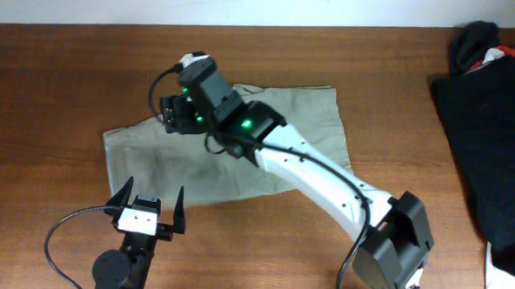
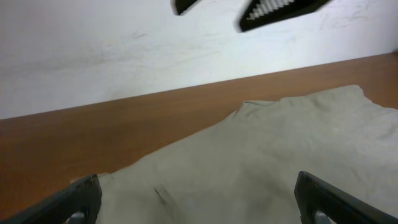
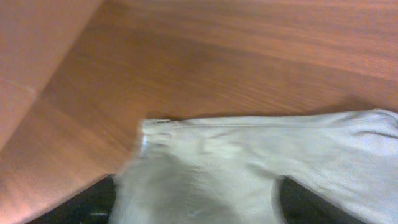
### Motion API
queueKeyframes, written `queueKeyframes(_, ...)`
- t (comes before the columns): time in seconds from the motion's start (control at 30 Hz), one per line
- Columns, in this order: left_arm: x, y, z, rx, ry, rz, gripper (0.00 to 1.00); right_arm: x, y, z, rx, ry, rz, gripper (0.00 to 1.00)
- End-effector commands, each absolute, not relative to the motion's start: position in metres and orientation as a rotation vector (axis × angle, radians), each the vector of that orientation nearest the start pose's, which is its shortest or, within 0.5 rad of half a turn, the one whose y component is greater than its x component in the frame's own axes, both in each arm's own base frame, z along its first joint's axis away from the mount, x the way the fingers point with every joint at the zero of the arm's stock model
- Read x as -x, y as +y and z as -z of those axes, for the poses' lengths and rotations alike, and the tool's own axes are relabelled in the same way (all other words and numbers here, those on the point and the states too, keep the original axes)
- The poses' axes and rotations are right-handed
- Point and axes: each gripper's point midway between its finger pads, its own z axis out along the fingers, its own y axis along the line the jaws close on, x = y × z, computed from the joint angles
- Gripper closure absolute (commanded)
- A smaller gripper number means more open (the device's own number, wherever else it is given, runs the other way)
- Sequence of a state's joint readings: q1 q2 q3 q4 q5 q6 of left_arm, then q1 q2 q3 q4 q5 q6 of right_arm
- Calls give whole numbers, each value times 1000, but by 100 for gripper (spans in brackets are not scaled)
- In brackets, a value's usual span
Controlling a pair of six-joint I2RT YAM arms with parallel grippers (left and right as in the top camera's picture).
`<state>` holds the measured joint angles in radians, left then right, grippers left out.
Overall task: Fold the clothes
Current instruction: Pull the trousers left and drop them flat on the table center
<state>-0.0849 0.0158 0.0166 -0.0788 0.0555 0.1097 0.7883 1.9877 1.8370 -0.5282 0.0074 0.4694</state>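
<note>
The left gripper (image 1: 153, 194) is held wide open, its fingers (image 2: 74, 200) spread far apart with nothing gripped, at the near edge of the shorts (image 1: 152, 157). The right gripper (image 1: 173, 115) is held high over the far left part of the shorts. Cloth is seen between its dark fingers, but it lies well below them and is not clamped. The shorts are spread mid-table on the wooden table (image 1: 51, 83), with a black garment (image 1: 492, 146) well apart at the right edge.

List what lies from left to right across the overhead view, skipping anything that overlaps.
Left pincer → right arm's elbow → black garment. The shorts overlap the left pincer's span, so they are left out.
</note>
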Motion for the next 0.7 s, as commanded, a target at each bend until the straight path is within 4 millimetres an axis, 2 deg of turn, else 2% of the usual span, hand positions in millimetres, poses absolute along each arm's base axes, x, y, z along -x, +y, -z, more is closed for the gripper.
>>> queueKeyframes(0.0, -244, -31, -156, -214, 1637, 19, 1, -427, 339, -273, 223, 2256, -594, 1)
queueKeyframes(0.07, -244, -31, -156, -214, 1637, 19, 1, -433, 293, -277, 140, 2308, -526, 1)
queueKeyframes(0.1, -244, -31, -156, -214, 1637, 19, 1, -432, 253, -266, 71, 2398, -456, 1)
queueKeyframes(0.13, -244, -31, -156, -214, 1637, 19, 1, -426, 226, -253, 22, 2489, -417, 1)
queueKeyframes(0.17, -244, -31, -156, -215, 1637, 19, 1, -420, 206, -240, -16, 2562, -366, 1)
queueKeyframes(0.23, -244, -31, -156, -214, 1637, 19, 1, -408, 181, -222, -68, 2669, -295, 1)
queueKeyframes(0.33, -244, -31, -156, -214, 1637, 19, 1, -399, 165, -213, -105, 2736, -251, 1)
queueKeyframes(0.67, -244, -31, -156, -214, 1637, 19, 1, -404, 165, -212, -108, 2723, -241, 1)
